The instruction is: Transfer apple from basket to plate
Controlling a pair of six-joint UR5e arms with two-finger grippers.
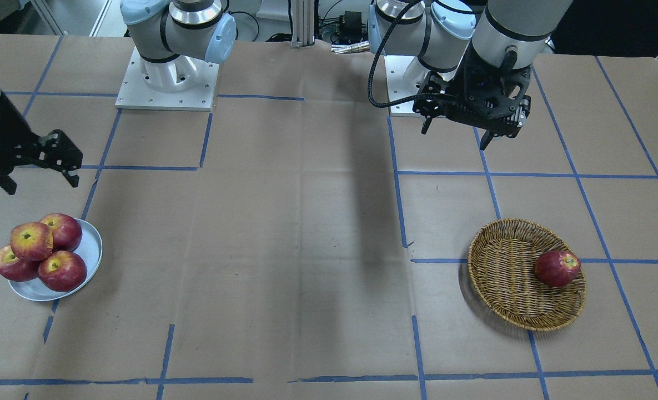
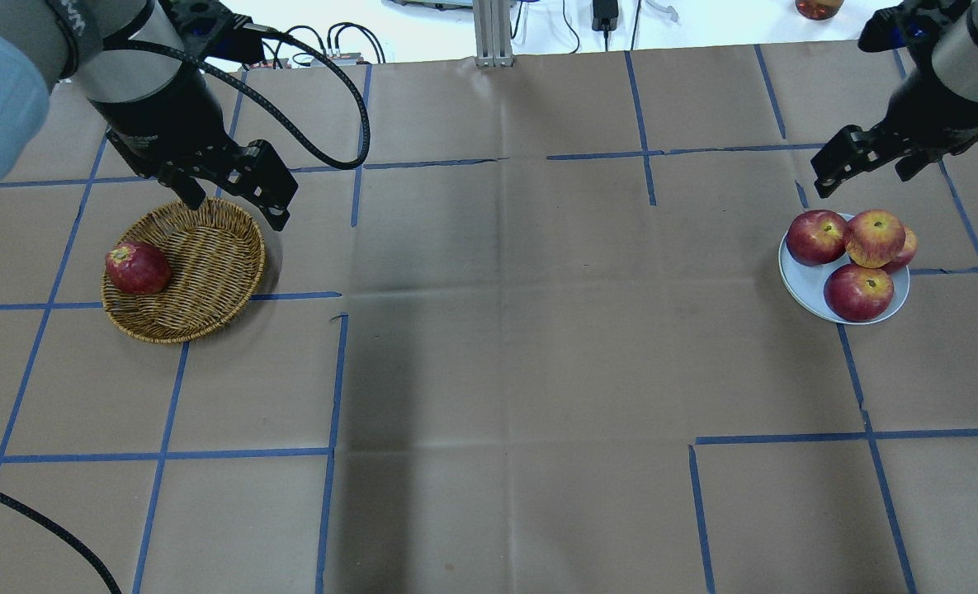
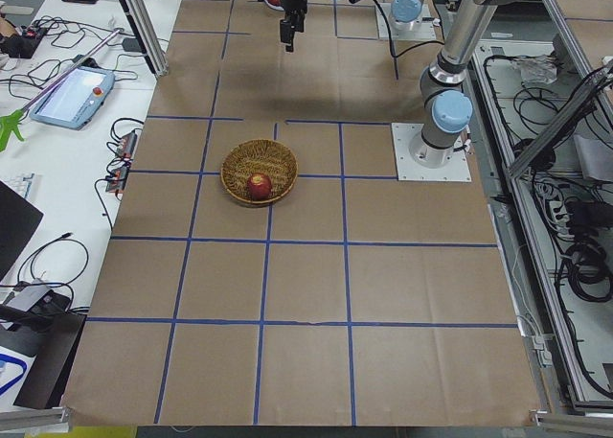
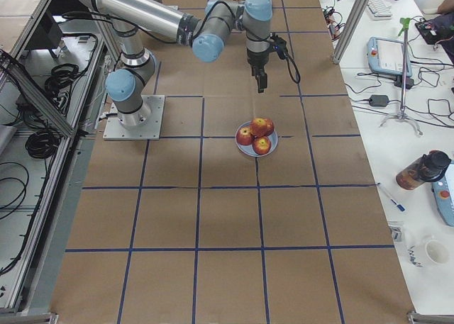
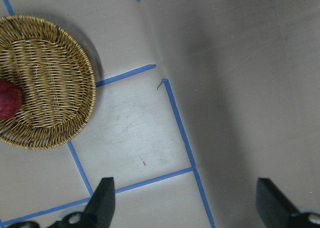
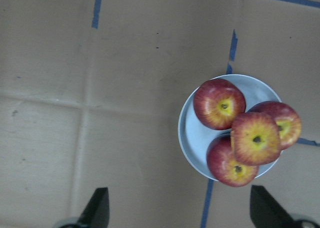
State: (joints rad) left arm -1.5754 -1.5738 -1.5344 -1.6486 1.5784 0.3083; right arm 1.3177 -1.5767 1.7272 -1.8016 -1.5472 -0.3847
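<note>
The basket (image 1: pixel 506 278) is rough woven wicker, the plate (image 1: pixel 93 247) is smooth with a faint sheen, and the apple (image 1: pixel 31 241) has glossy, waxy skin. The desk (image 1: pixel 306 250) is covered in matt brown paper, creased in places and crossed by smooth blue tape (image 1: pixel 398 205). The left hand (image 1: pixel 456 135) and right hand (image 1: pixel 40 183) are matt black.

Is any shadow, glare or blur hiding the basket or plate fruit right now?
Overhead: a soft shadow band runs down the table, clear of basket and plate; no glare. Left wrist: dark-red apple cropped by the frame edge. Right wrist: top apple sharp, evenly lit.
</note>
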